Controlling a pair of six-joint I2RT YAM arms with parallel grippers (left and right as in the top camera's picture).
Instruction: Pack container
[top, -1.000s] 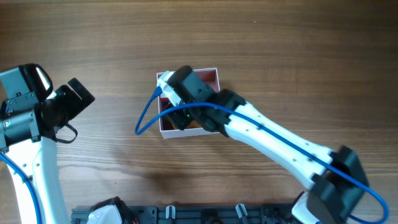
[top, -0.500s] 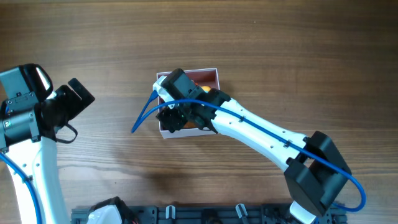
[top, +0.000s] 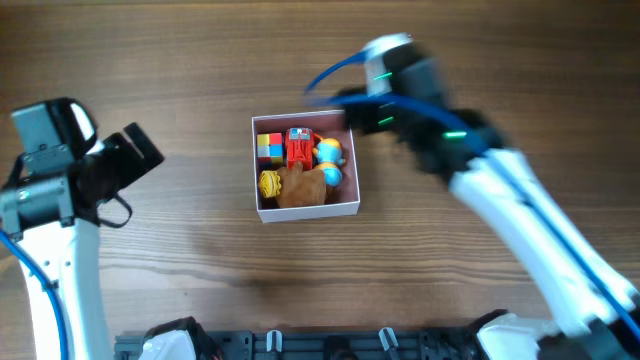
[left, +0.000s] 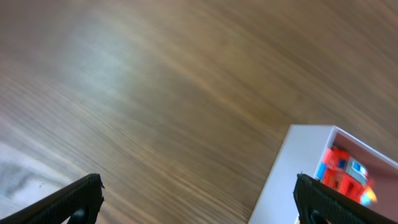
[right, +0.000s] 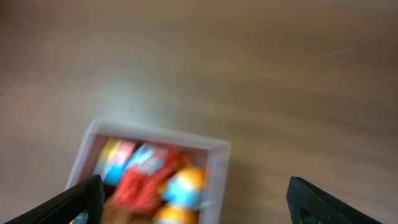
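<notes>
The container (top: 307, 209) is a square white-walled box in the middle of the table, filled with small toys: a red robot (top: 298, 147), a coloured cube (top: 269, 147), a blue and orange figure (top: 330, 160), a yellow piece (top: 270, 183) and a brown soft toy (top: 302, 187). My right gripper (top: 350, 108) is blurred, just beyond the box's far right corner, open and empty. In the right wrist view the box (right: 216, 163) lies below the open jaws (right: 193, 199). My left gripper (top: 135, 155) is open and empty, left of the box. The left wrist view shows the box at the lower right, by the right finger.
Bare wood-grain table top (top: 200, 60) surrounds the box. A black rail with fittings (top: 330, 345) runs along the near edge. The blue cable (top: 335, 75) loops by the right wrist.
My right arm has lifted off the box and swung away to the upper right, uncovering the toys inside. The left arm has barely shifted.
</notes>
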